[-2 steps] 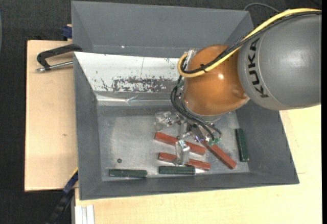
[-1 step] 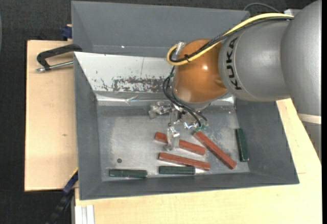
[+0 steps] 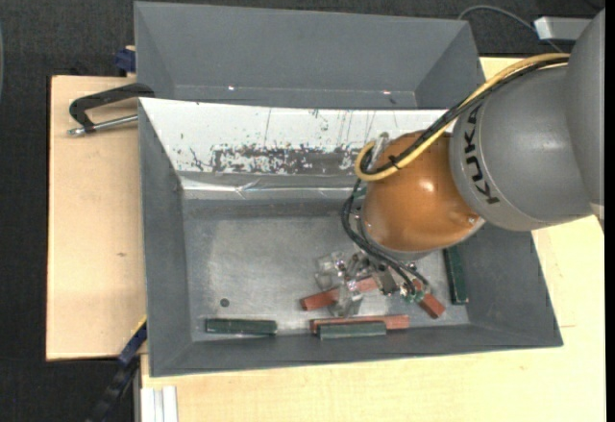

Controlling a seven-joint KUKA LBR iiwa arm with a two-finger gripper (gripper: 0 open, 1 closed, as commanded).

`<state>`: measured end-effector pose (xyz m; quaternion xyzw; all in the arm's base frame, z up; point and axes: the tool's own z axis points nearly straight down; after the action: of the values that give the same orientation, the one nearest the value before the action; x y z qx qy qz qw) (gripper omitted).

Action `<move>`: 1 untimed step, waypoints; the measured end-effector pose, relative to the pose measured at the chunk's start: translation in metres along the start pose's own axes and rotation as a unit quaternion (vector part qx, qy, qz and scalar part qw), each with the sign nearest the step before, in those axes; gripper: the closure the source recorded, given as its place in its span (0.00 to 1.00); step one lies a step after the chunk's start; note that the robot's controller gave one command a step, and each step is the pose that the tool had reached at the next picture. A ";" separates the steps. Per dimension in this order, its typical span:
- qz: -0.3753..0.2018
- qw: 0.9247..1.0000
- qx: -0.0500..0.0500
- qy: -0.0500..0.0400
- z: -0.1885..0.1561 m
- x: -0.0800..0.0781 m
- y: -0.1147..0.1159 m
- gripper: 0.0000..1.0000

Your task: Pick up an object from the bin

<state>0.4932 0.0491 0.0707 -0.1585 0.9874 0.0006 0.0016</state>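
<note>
**Gripper low among short bars, lower centre of the bin**

The gripper [image 3: 348, 282] is seen close to the floor of the grey bin [image 3: 250, 247], just right of centre in the lower part of the frame, beneath the orange wrist cover [image 3: 413, 204]. Its metal tip is set beside a small reddish-brown bar [image 3: 317, 301], which lies tilted on the floor at the tip's lower left. Whether the bar is touched cannot be made out, and whether the gripper is released or clenched cannot be told.

A longer reddish-brown bar [image 3: 370, 321] is laid along the lower wall, with a dark green bar [image 3: 351, 333] just beside it. A short reddish piece [image 3: 432, 306] lies to the lower right. A second dark green bar [image 3: 240, 325] rests well apart at the lower left, and a third dark green bar [image 3: 455, 276] is seen against the right wall.
</note>
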 end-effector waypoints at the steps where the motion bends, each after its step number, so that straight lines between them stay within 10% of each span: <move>1: 0.000 1.000 0.000 0.000 0.000 0.000 0.000 1.00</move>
<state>0.4932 0.0491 0.0707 -0.1585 0.9874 0.0007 0.0016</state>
